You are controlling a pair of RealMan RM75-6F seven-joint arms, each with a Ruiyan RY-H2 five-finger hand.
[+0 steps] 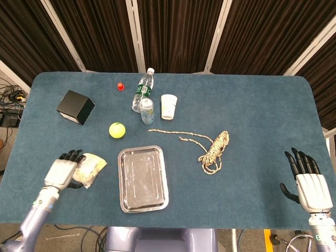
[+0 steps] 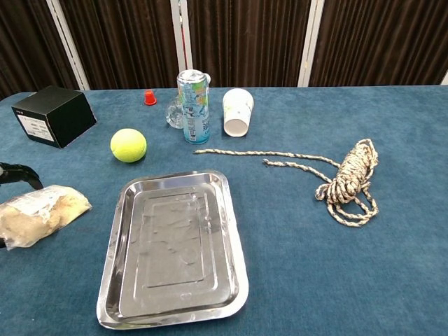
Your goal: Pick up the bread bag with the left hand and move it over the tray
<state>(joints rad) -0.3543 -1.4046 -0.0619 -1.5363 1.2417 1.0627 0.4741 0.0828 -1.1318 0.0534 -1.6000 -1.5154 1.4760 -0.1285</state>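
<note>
The bread bag [image 1: 93,167] is a pale crumpled plastic pack lying on the blue table, left of the steel tray [image 1: 143,179]. My left hand [image 1: 64,169] reaches over the bag's left end, dark fingers curled behind it, thumb in front. In the chest view the bag [image 2: 43,212] lies flat at the left edge. One of the left hand's fingers [image 2: 19,172] shows just behind it, the rest of the hand out of frame. The tray [image 2: 175,245] holds nothing. My right hand [image 1: 307,181] hovers at the table's right front corner, fingers apart and holding nothing.
A tennis ball [image 1: 117,129] lies just behind the bag and tray. Further back are a black box [image 1: 75,106], a red cap [image 1: 121,86], a water bottle [image 1: 142,88], a can [image 1: 147,111] and a paper cup [image 1: 168,106]. A coiled rope [image 1: 213,149] lies right of the tray.
</note>
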